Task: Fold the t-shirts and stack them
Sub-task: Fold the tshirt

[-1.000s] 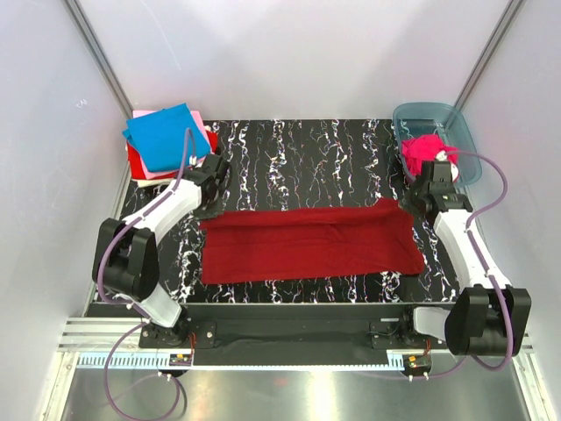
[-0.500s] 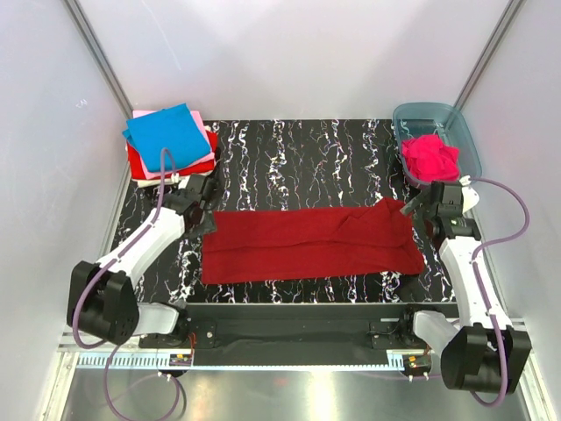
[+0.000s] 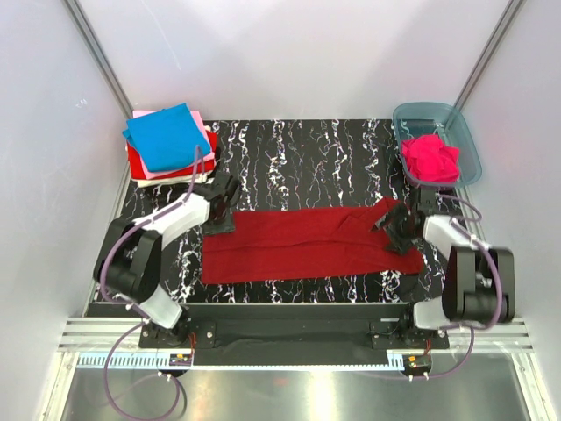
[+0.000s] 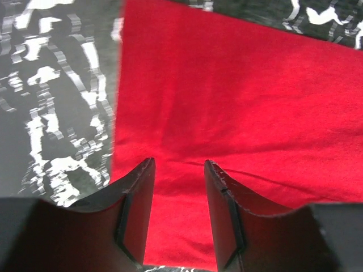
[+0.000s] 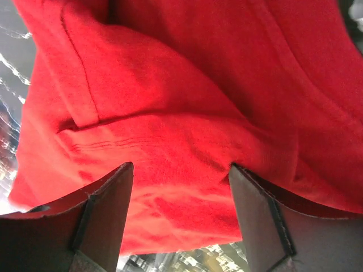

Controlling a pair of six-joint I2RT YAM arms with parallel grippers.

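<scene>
The large dark red t-shirt (image 3: 307,244) lies folded into a long strip across the middle of the table. My left gripper (image 3: 219,215) hovers at its far left corner. In the left wrist view the left gripper (image 4: 178,164) is open, with flat red cloth (image 4: 238,96) under the gap. My right gripper (image 3: 396,230) sits over the shirt's rumpled right end. The right wrist view shows this gripper (image 5: 180,168) wide open above wrinkled red cloth (image 5: 170,102), pinching nothing. Folded t-shirts are stacked at the back left, bright blue (image 3: 166,136) on top.
A translucent blue-grey tub (image 3: 436,114) stands at the back right with a crumpled hot pink t-shirt (image 3: 429,158) inside. The black marbled table (image 3: 307,158) shows beyond the red shirt. White walls close in on both sides.
Both grippers went from shut to open. The right gripper moved down and left onto the shirt's right end. The left gripper dropped back, then returned to the left corner.
</scene>
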